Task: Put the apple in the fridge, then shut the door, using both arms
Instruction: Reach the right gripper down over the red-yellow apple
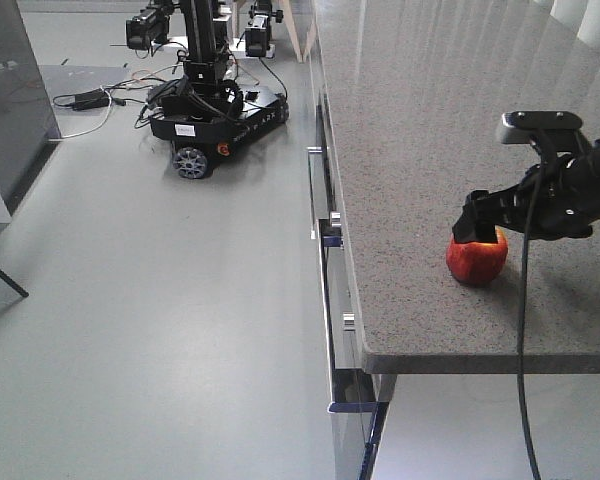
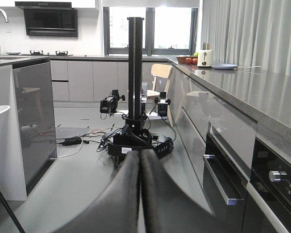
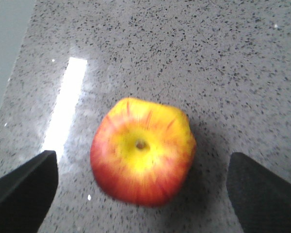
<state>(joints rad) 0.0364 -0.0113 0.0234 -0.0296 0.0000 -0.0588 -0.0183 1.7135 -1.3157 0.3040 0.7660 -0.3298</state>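
On the countertop (image 1: 430, 120), one apple (image 1: 477, 262)

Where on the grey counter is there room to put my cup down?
The countertop is bare along the long stretch behind the apple, and between the apple and the rounded near corner. It is crowded only at the apple, where the right gripper straddles it.

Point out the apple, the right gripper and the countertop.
apple (image 3: 141, 150), right wrist view, yellow top near the stem.
right gripper (image 1: 478, 232), front-facing view, midway between fingertips.
countertop (image 1: 430, 120), front-facing view, bare speckled surface.
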